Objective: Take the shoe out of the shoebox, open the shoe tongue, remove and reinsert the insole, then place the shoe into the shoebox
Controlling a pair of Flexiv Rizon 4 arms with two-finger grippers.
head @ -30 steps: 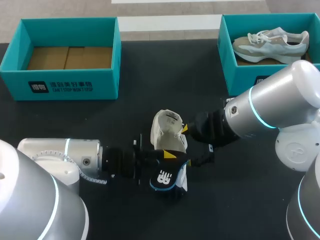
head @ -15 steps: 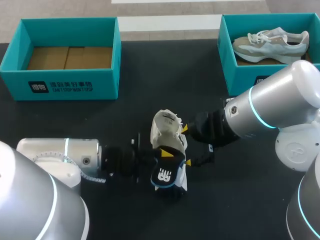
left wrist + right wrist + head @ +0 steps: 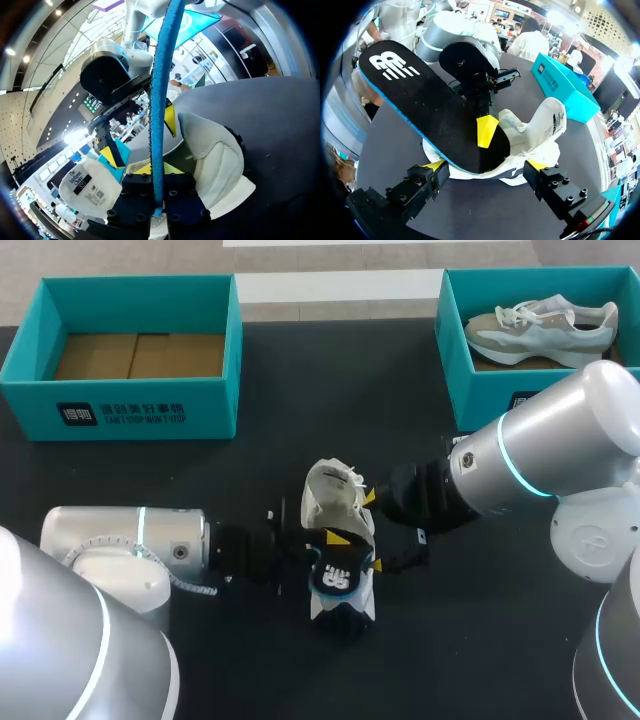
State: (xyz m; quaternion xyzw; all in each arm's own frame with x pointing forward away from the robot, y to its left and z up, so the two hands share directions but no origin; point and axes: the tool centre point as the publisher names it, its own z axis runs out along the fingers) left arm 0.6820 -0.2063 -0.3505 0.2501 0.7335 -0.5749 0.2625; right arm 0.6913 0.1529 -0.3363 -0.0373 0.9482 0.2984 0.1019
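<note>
Your left gripper (image 3: 157, 170) pinches the insole (image 3: 430, 115), slanting out of the shoe (image 3: 330, 495) near the middle of the table (image 3: 300, 390). The right gripper is open and holds nothing. One shoebox (image 3: 150, 410) sits at the far-left corner, a second shoebox (image 3: 455, 350) at the far-right.

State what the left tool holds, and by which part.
The left tool grips the insole across its faces, near the end at the shoe.

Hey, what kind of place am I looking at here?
Probably a robot test bench for shoe handling: a black table, an empty teal shoebox, a second shoebox holding a sneaker, and the left gripper pinching an insole at a white shoe.
</note>
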